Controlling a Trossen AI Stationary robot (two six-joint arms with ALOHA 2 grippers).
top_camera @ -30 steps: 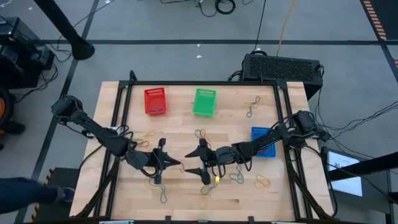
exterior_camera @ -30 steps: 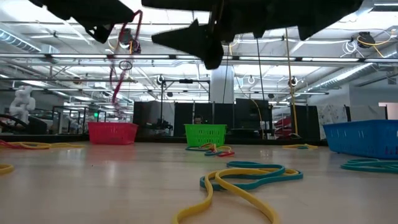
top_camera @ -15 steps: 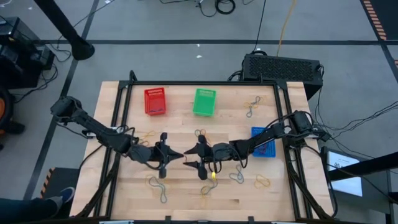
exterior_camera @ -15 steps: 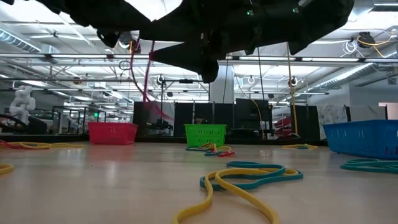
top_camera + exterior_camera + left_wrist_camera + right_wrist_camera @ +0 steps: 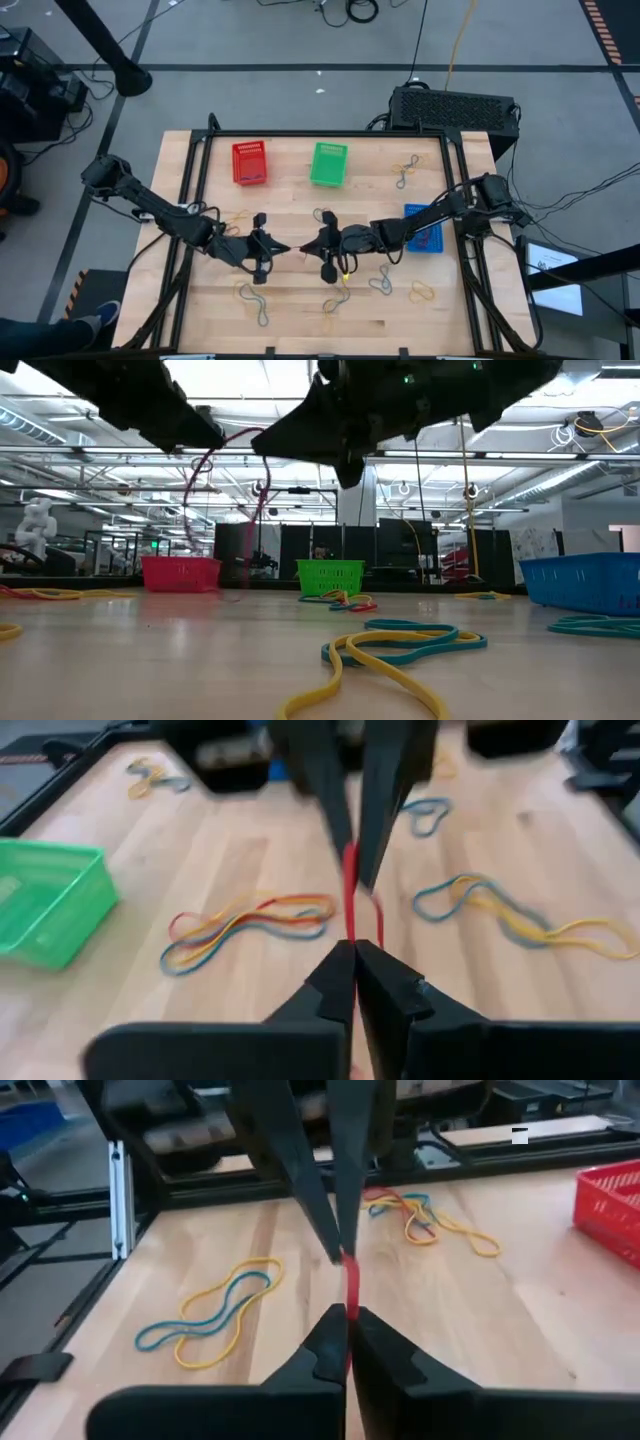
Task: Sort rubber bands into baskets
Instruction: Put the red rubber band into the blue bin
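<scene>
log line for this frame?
left tool: shut on red rubber band | right tool: shut on same band | band: slack between tools, above table centre | red basket: not reached

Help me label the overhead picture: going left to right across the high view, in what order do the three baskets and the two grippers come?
Red basket → left gripper → right gripper → green basket → blue basket.

The high cam sits overhead, straight down on the whole desk (image 5: 300,310) plus surrounding floor. The low cam is at desk level, looking across toward the green basket (image 5: 331,576) and the room behind. Each wrist cam peers close past its own fingers (image 5: 330,985), facing the other arm; both share the desk's middle.
</scene>
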